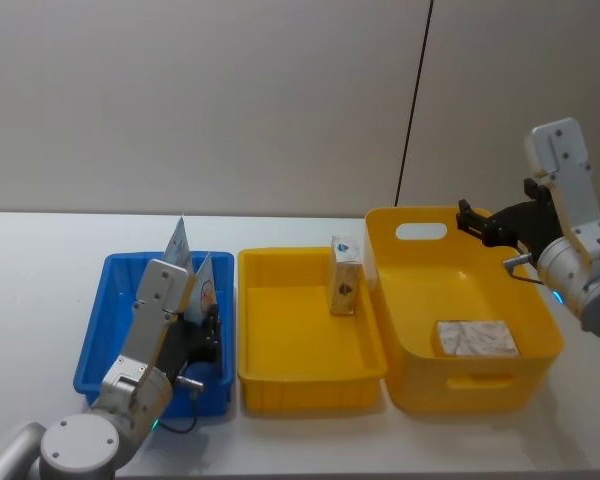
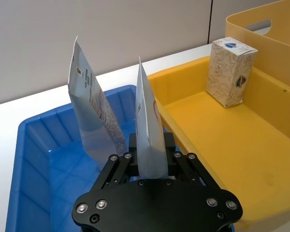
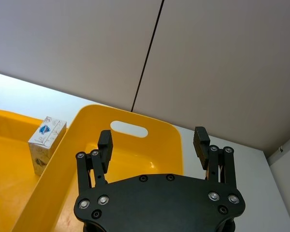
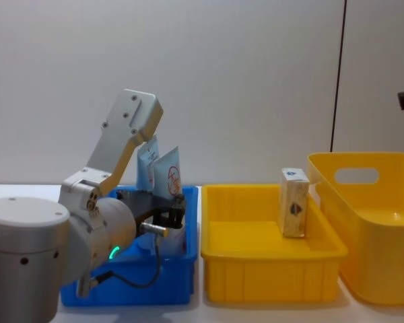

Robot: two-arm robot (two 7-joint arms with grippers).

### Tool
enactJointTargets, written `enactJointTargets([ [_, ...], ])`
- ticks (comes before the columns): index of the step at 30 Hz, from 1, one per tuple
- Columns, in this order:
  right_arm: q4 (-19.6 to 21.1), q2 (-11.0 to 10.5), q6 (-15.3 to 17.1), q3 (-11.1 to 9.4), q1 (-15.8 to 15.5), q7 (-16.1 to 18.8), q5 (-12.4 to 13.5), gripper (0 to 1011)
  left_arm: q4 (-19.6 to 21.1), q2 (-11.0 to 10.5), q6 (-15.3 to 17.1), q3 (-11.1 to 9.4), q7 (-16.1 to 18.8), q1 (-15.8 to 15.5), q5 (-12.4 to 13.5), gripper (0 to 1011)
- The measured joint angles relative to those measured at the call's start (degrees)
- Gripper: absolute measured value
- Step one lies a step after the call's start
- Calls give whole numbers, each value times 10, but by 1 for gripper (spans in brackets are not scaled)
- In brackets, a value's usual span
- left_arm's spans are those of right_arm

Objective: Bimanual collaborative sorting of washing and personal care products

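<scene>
Roughly, everything sits around the middle yellow tray (image 1: 310, 385). Biggest is the tall yellow basket (image 1: 410, 385), pressed against the tray's right side. Next comes the blue bin (image 1: 92, 350), just beside the tray's left side.

The left gripper (image 2: 150, 147) is down inside that bin, clamped on the lower part of the white tube (image 2: 147, 130) with red print, whose crimped end points up. Whether the tube's foot touches the bin floor I cannot tell. The right gripper (image 3: 153, 137) hovers over the basket's far rim, well to the right of the tray, its jaws spread wide and holding nothing.

A pale blue tube (image 2: 92, 106) stands tilted in the bin just past the held one, on the side away from the tray. Then 1 patterned box (image 1: 477, 338) lies flat on the basket floor, and 1 tan box (image 1: 345, 275) with a blue-white top stands upright in the tray's far right corner.

The step looks like handling the white tube at the bin, probably a lift toward the tray side. To do it well, I would keep the grip firm and low and the tube upright. It should rise straight before any sideways travel, so it clears the bin wall nearest the tray and does not brush the pale blue tube. The soft body may bend, so slow moves suit it.

All 3 containers rest on a plain white table (image 1: 40, 240). Behind the tray is a bare grey wall (image 1: 230, 100) with 1 dark line (image 1: 415, 100) running down it.
</scene>
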State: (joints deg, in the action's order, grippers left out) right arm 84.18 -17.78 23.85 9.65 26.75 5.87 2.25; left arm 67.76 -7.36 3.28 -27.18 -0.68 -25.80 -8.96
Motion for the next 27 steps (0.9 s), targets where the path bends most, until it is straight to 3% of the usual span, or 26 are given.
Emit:
enactJointTargets([
  [12,0,0,0,0,0,0,0,1003,5,0,-7,7,-10,-2,-5,261],
  [20,0,0,0,0,0,0,0,1003,33,-9,-15,22,-51,-10,-31,261],
  [27,0,0,0,0,0,0,0,1003,65,-19,-22,44,-106,-28,-70,260],
])
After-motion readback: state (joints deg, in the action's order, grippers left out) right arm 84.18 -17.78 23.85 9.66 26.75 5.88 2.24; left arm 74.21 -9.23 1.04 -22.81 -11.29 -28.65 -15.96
